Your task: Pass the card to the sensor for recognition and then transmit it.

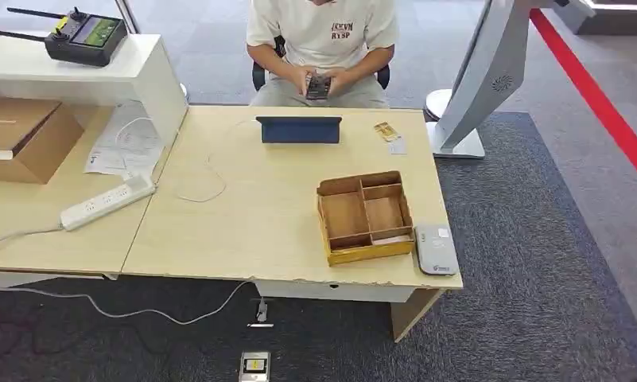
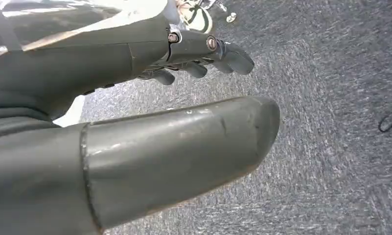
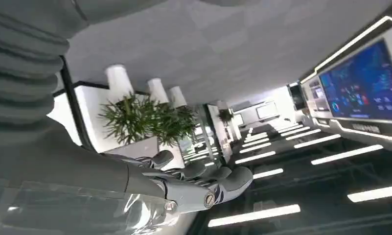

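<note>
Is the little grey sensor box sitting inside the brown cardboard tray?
No, the grey sensor box lies on the table just outside the cardboard tray, next to its side wall.

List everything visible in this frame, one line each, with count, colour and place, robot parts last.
Cardboard divided tray: one, brown, desk's right front.
White card reader: one, right of the tray.
Dark blue tablet stand: one, desk's far edge.
Small cards: two, yellowish and pale, far right.
White power strip: one, left desk.
Black remote controller: one, white shelf.
Cardboard box: one, brown, far left.
Seated person: one, white shirt, holding a device.
Left hand: grey, empty, above carpet.
Right hand: silver, empty.
</note>
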Robot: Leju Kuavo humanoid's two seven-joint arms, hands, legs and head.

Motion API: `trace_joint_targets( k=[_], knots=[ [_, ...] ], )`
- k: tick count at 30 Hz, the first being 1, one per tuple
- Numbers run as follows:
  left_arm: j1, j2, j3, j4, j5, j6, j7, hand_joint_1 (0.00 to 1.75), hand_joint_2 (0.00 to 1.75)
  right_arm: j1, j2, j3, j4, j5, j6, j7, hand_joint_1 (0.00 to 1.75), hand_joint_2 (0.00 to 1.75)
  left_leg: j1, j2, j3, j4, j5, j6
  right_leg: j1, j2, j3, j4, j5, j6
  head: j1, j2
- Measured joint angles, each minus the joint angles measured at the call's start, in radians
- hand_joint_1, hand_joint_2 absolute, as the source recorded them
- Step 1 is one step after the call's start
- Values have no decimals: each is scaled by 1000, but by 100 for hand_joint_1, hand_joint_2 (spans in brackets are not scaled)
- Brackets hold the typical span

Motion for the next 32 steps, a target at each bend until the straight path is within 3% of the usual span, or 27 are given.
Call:
trace_joint_targets(
  k=[5, 17, 23, 32],
  knots=[
    [0, -1, 0, 0, -1, 0, 0, 0, 0, 78, 25, -53, 46, 14, 0, 73, 0, 0, 0, -1, 0, 0, 0, 0, 0, -1, 1, 0, 0, 0, 0, 0],
    [-1, 2, 0, 0, -14, -20, 11, 0, 0, 249, 110, -123, 164, 24, 2, 169, 0, 0, 0, 0, 0, -1, 0, 0, 0, 0, 1, 0, -1, 0, 0, 0],
    [-2, 3, 0, 0, -17, -20, 15, 0, 0, 286, 152, -120, 204, -5, 49, 279, 0, 0, 0, 0, 0, -1, 0, 0, 0, 0, 1, 0, -1, 0, 0, 0],
    [-2, 7, 0, 0, -36, -25, 15, 0, 0, 301, 201, -103, 235, -5, 117, 362, 0, 0, 0, 0, 1, -1, 0, 0, 0, 0, 1, 0, -1, 0, 0, 0]
  ],
)
